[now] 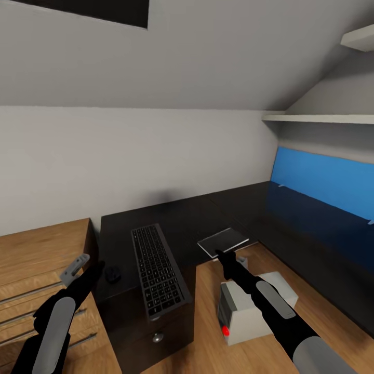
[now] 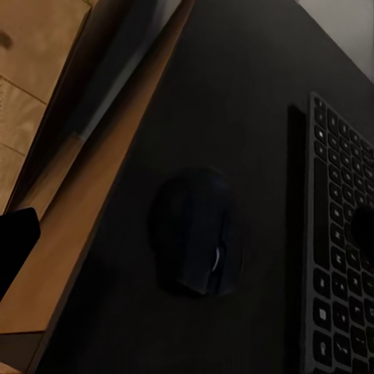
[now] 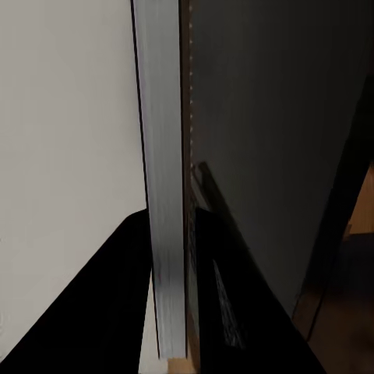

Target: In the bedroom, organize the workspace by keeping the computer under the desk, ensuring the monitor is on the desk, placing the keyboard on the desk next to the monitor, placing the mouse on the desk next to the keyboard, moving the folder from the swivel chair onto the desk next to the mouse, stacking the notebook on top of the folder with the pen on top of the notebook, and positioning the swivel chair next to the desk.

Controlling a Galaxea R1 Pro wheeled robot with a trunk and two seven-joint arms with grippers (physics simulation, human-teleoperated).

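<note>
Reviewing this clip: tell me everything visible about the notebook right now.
The notebook is thin and flat, with a dark glossy cover and a pale page edge. The right tool pinches its near edge, holding it roughly level over the corner of the black surface beside the keyboard. In the right wrist view its pale edge runs between the fingers.

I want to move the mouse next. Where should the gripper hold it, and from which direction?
Probably from above, closing on the two long sides of the mouse. It is a low rounded dome lying flat on the black cabinet top, and it lies apart from the keyboard, leaving room for the fingers.
</note>
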